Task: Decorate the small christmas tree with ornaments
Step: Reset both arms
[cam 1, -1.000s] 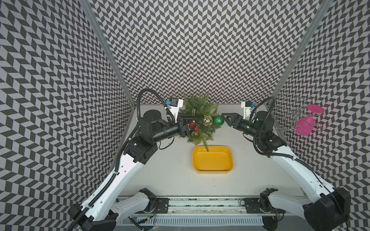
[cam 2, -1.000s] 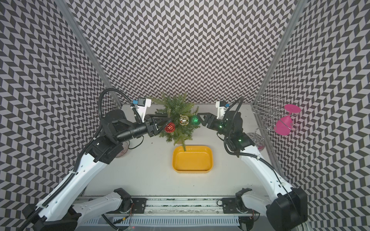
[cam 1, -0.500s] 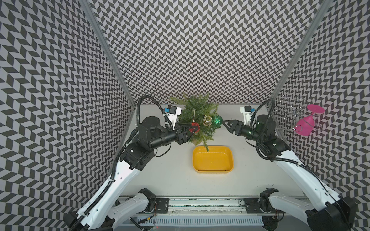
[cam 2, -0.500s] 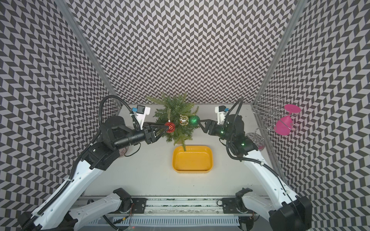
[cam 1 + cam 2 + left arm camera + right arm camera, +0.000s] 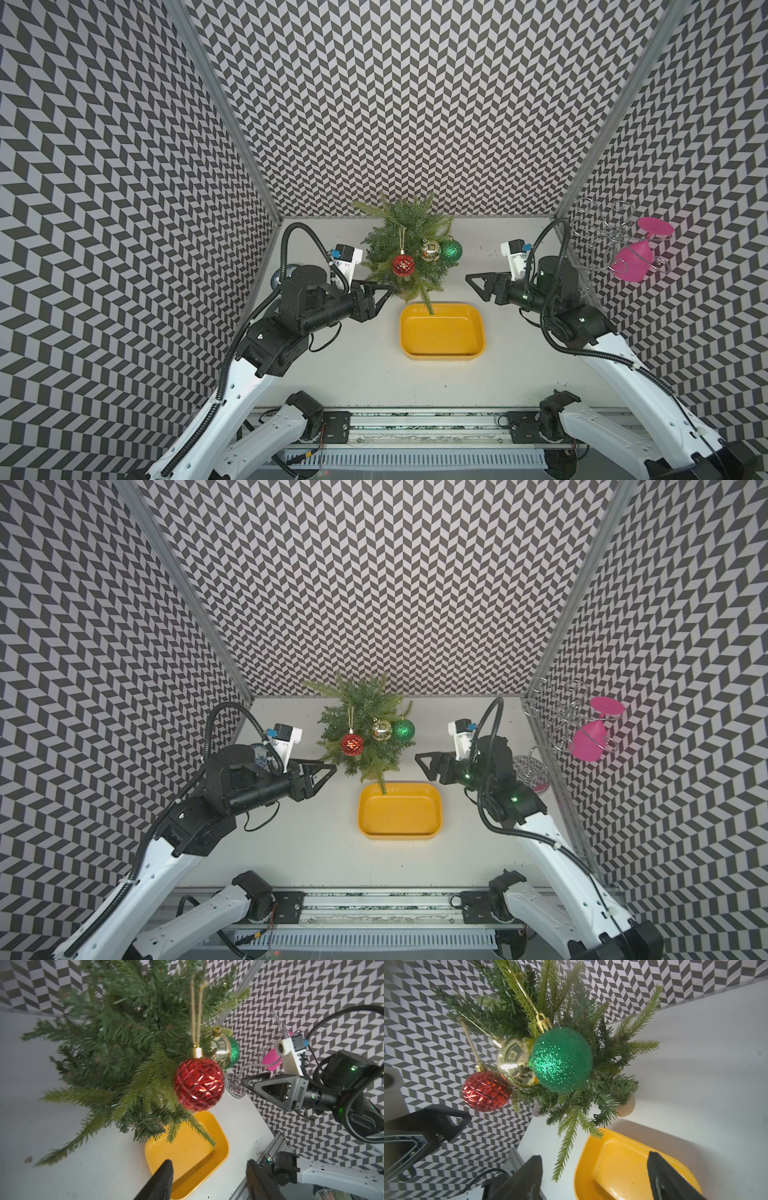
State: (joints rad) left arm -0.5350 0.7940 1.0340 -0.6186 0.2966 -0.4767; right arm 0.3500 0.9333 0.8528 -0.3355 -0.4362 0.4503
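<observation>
The small christmas tree [image 5: 409,232] [image 5: 365,717] stands at the back of the table, behind the yellow tray [image 5: 442,332]. Three ornaments hang from it by gold loops: a faceted red one [image 5: 403,265] [image 5: 199,1084], a shiny gold one [image 5: 431,250] [image 5: 513,1064] and a glittery green one [image 5: 450,251] [image 5: 560,1059]. My left gripper [image 5: 388,287] [image 5: 209,1162] is open and empty, just left of and below the red ornament. My right gripper [image 5: 468,277] [image 5: 595,1155] is open and empty, a short way right of the green ornament. Neither touches the tree.
A pink wine glass [image 5: 631,259] hangs upside down in a wire rack [image 5: 598,232] on the right wall. A blue-and-white dish [image 5: 259,754] sits behind the left arm. Patterned walls close in the left, back and right. The tree's lowest branch tip overhangs the tray's far rim.
Both arms have drawn back from the tree, toward the front of the table. Both grippers have opened, leaving the red and green ornaments hanging.
</observation>
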